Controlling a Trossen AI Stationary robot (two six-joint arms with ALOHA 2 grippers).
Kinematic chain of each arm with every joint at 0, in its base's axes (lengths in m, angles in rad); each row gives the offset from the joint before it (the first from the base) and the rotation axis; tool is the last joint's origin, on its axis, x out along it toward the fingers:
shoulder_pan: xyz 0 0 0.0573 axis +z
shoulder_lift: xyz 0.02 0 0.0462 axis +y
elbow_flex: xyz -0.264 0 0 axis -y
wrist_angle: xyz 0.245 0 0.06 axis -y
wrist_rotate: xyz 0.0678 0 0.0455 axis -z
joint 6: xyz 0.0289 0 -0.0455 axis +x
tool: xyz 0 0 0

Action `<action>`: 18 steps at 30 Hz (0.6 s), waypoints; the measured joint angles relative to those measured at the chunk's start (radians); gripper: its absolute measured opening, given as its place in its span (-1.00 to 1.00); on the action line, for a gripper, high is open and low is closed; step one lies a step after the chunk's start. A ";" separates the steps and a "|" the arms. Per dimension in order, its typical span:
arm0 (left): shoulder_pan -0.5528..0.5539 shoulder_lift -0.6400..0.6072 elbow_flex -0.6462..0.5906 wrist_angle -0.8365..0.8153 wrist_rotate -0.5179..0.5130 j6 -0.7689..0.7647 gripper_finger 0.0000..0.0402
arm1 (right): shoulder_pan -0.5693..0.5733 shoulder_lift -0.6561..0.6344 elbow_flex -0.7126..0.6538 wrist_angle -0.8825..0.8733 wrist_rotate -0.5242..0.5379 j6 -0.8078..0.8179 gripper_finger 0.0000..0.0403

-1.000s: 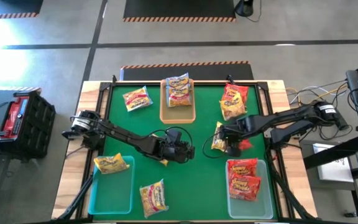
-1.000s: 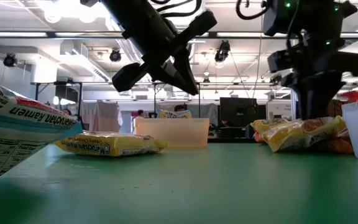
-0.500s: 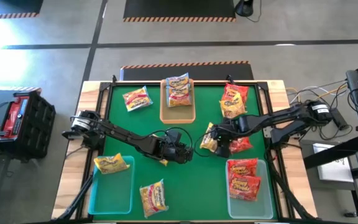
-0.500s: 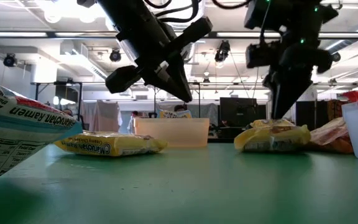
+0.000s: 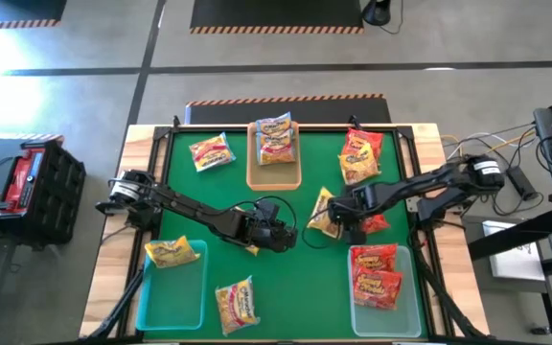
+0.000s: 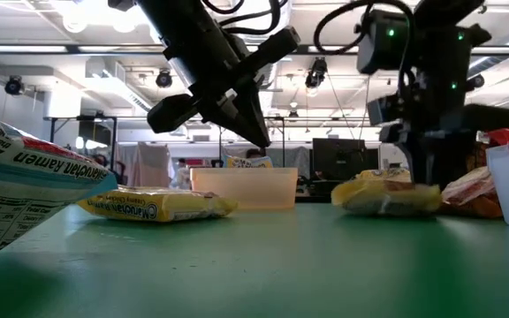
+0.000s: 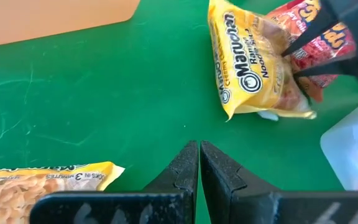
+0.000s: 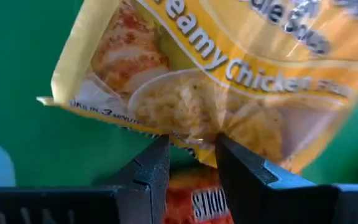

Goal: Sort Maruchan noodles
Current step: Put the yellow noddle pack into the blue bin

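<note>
Between the right gripper's (image 5: 345, 221) fingers sits the yellow Creamy Chicken packet (image 5: 323, 213), pinched by one edge, its long axis trailing away toward the left gripper (image 5: 290, 235), which waits pressed shut and empty just beyond it.

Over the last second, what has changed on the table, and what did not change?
The right gripper dragged the yellow packet it pinches from near the table's right side toward the middle, uncovering a red packet. The left gripper, fingers shut and empty, stayed at the centre. The packets in the tan tray and the corner trays did not move.
</note>
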 joint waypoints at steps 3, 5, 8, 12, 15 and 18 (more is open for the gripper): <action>-0.001 0.000 0.000 0.000 0.002 -0.005 -1.00 | 0.000 0.047 0.000 0.069 -0.004 0.017 -0.41; -0.001 0.000 0.000 0.000 0.004 -0.008 -1.00 | 0.002 0.074 0.001 0.142 -0.014 0.049 -0.41; -0.001 0.000 0.000 0.000 0.024 -0.010 -1.00 | 0.002 0.109 0.005 0.302 -0.026 0.118 -0.41; -0.001 0.000 0.000 0.001 0.040 -0.011 -1.00 | 0.002 0.153 0.006 0.530 -0.016 0.202 -0.41; -0.001 0.000 0.000 0.001 0.049 -0.011 -1.00 | 0.002 0.171 0.006 0.661 -0.025 0.247 -0.41; -0.001 0.000 0.000 0.001 0.054 -0.011 -1.00 | 0.001 0.163 0.023 0.631 -0.062 0.263 -0.41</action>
